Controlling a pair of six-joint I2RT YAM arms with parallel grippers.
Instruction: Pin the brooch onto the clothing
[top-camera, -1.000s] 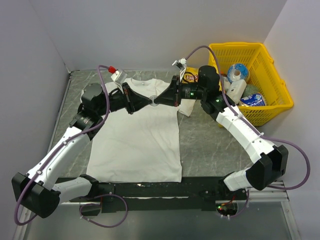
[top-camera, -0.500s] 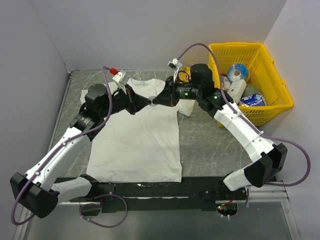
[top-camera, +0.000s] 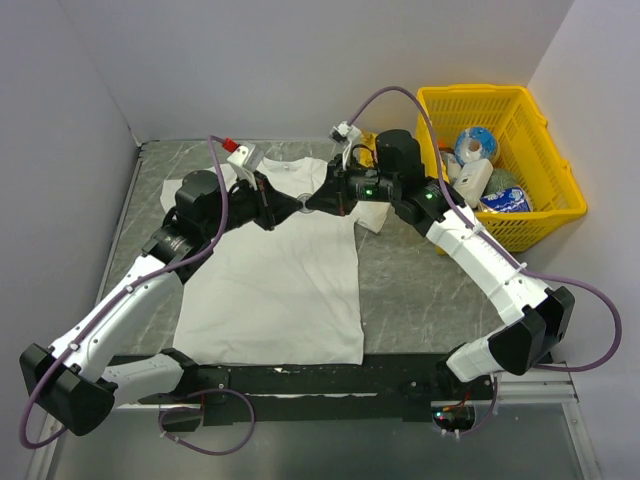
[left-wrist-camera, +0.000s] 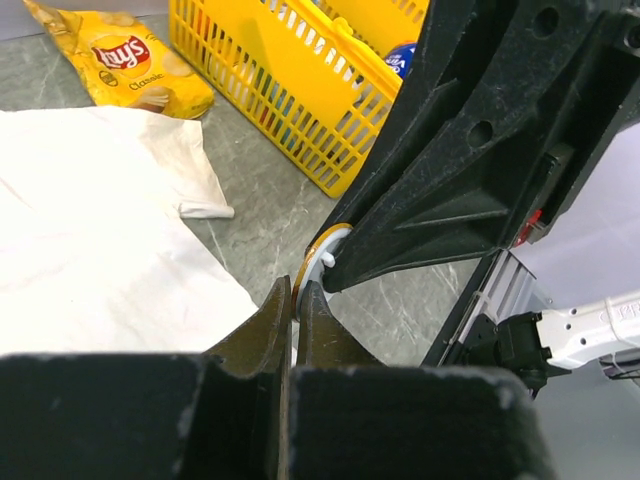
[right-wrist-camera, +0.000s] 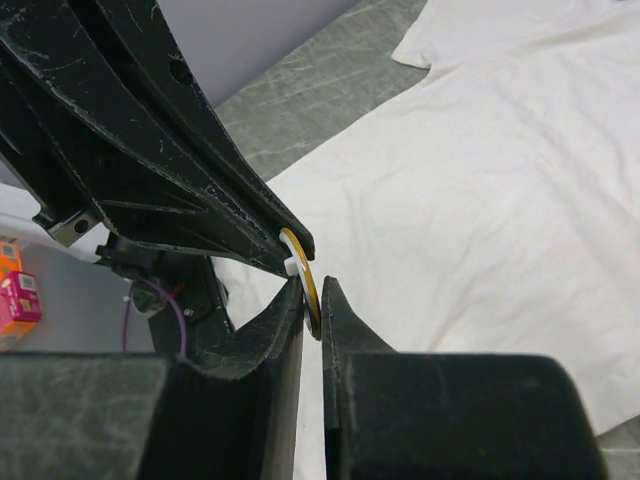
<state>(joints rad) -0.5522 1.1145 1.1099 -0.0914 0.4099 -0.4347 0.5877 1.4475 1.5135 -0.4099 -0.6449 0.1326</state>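
Two black grippers met tip to tip over the upper chest of the plain white short-sleeved T-shirt (top-camera: 270, 290), which lay flat on the grey marbled table (top-camera: 420, 290) with its neck toward the far wall. From the top camera I saw the left gripper (top-camera: 296, 206) reaching in from the left and the right gripper (top-camera: 314, 203) from the right, their points nearly touching just below the collar.

Between them sat the small round brooch with a golden rim and a white piece on its face (left-wrist-camera: 318, 258). On my left wrist feed the fingers (left-wrist-camera: 270, 320) were drawn almost together, pinching the lower edge of the brooch, with the right gripper's dark body filling the upper right of that view. On my right wrist feed the brooch (right-wrist-camera: 300, 265) stood edge-on, its rim nipped between that arm's own fingers (right-wrist-camera: 345, 320), with the tip of the left gripper pressed against it from above. So both grippers were clamped on the brooch at once. It was held up off the cloth, not lying on it.

Beyond the shirt's right sleeve lay a yellow crisp bag (left-wrist-camera: 135, 60), and beside that stood a yellow plastic lattice basket (top-camera: 540, 205).
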